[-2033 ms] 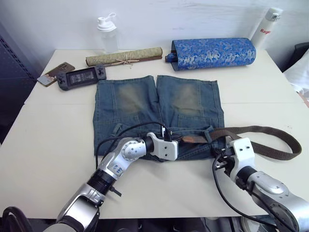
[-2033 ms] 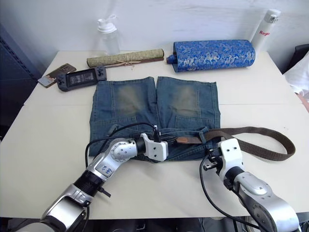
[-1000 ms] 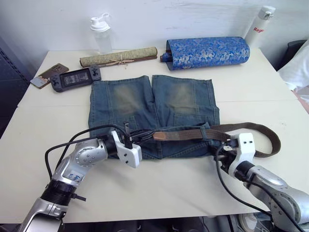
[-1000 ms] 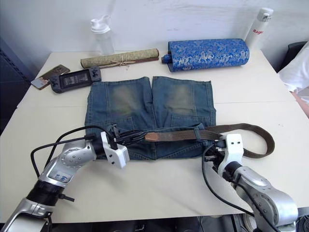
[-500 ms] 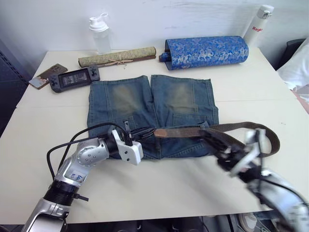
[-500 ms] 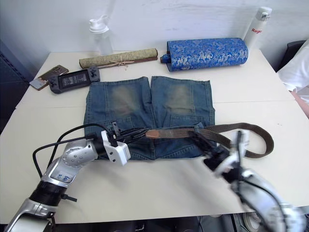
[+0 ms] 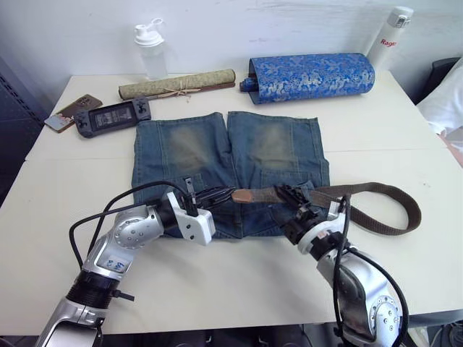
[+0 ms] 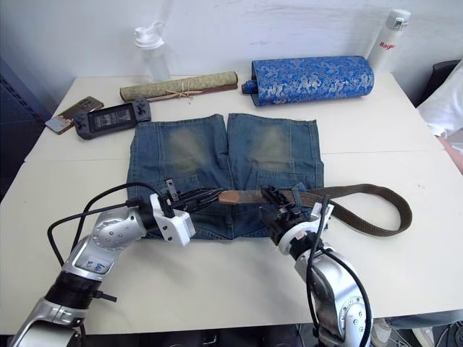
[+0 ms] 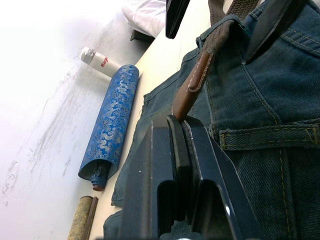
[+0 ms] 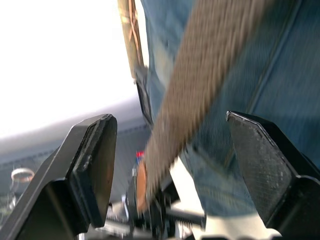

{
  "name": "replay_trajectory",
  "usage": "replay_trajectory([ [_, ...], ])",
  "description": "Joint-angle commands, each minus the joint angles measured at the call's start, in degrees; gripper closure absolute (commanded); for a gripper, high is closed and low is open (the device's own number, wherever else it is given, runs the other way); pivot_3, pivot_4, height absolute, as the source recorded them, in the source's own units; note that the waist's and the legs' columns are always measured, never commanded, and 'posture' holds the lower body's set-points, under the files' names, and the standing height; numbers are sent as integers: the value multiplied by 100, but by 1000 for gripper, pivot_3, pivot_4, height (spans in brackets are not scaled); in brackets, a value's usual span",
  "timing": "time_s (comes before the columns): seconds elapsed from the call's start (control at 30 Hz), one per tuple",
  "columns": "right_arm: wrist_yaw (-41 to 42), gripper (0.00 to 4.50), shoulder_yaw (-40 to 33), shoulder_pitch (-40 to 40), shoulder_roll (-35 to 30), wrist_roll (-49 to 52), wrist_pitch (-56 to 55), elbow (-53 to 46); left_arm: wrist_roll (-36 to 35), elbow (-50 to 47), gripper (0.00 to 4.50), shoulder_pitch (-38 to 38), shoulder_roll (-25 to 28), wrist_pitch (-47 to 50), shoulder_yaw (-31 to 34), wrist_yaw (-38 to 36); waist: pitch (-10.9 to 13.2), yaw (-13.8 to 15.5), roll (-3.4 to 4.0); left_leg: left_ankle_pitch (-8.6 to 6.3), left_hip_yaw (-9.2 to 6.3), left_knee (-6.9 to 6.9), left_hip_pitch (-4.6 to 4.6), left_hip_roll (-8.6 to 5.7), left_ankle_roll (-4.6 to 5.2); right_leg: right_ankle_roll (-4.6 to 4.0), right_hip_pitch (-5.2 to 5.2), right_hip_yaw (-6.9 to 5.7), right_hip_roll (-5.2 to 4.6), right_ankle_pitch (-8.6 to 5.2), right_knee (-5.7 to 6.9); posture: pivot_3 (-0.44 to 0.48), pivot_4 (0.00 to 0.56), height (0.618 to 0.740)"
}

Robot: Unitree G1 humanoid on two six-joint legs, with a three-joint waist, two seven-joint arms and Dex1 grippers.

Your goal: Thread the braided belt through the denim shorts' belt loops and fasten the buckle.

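The denim shorts (image 7: 217, 144) lie flat on the table, waistband toward me. The braided belt (image 7: 362, 189) runs along the waistband and curls out in a loop on the table to the right. Its tan leather end tab (image 9: 192, 82) sits pinched at the tips of my shut left gripper (image 7: 221, 195). A belt loop (image 9: 231, 21) wraps the strap just behind the tab. My right gripper (image 7: 289, 201) stands open over the belt at mid-waistband, with the strap between its spread fingers (image 10: 95, 150). The buckle is hidden.
Along the far edge stand a clear bottle (image 7: 150, 47), a tied scroll (image 7: 177, 83), a blue brocade roll (image 7: 311, 76) and a white flask (image 7: 391, 36). A handheld game console (image 7: 112, 116) and a phone (image 7: 69, 112) lie at the far left.
My right gripper has opened and swung left from the shorts' right edge to the middle of the waistband, over the belt. The left gripper has moved up and left with the tab.
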Motion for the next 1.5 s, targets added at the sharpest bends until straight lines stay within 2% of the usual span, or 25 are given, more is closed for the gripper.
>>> replay_trajectory([
  [0.03,137,995,-38,-32,-89,145,-71,-89,-149,-211,4500,17,-4,-1,93,18,0,0,0,0,0,0,0,0,0,0,0,1,0,0,0,0,150,717],
  [0.1,178,1510,-20,-22,-103,145,-80,-76,-145,-205,4500,-7,-10,0,78,7,0,0,0,0,0,0,0,1,0,0,0,2,0,0,1,0,150,717],
  [0.3,350,4424,51,-86,-113,144,-100,-45,-86,-148,4500,-53,-2,-42,19,-29,0,1,0,-1,0,0,0,0,2,0,0,2,-1,0,1,0,150,717],
  [0.53,465,4424,68,-158,-151,59,-187,66,-220,-149,4500,-48,-52,32,-38,-117,0,0,0,-2,0,0,0,0,3,0,0,2,-1,0,1,0,150,717],
  [0.63,703,4500,5,-204,-308,-132,-87,122,-1160,-614,3528,221,15,989,-66,-720,0,-4,0,-1,0,0,0,1,2,0,0,2,-1,0,1,0,150,717],
  [0.7,863,4500,-20,-228,-417,-259,-36,135,-1989,-1117,2661,484,146,1806,1,-1120,1,-17,2,0,0,0,0,0,-1,0,0,5,-1,0,-1,0,150,717],
  [0.83,1434,4500,62,-294,-844,-981,176,11,-3665,-2014,2661,1128,528,3555,669,-1435,3,-108,6,3,-6,-1,-1,5,-8,-4,2,18,-1,-2,-3,0,150,717],
  [0.97,1884,4500,247,-263,-1067,-1748,278,-56,-4422,-2396,2661,1647,930,4532,1213,-1585,4,-128,8,7,-14,-1,2,5,-14,-12,3,13,0,-7,-11,0,150,717],
  [1.13,2233,4500,349,-236,-1007,-2451,248,62,-4603,-2433,2661,1726,910,4959,1499,-1512,5,-96,8,7,-17,0,0,-2,-15,-13,4,10,-2,-8,-12,0,150,717],
  [1.33,2515,4500,322,-249,-793,-2963,183,232,-4533,-2487,2661,1701,819,5104,1551,-1494,5,-119,8,7,-16,-5,1,1,-20,-13,3,11,2,-8,-6,0,150,717],
  [1.5,2902,4500,461,-206,-887,-3675,314,227,-4510,-2479,2661,1626,780,5165,1545,-1472,5,-115,8,7,-16,-5,1,0,-20,-13,3,11,1,-8,-8,0,150,717],
])
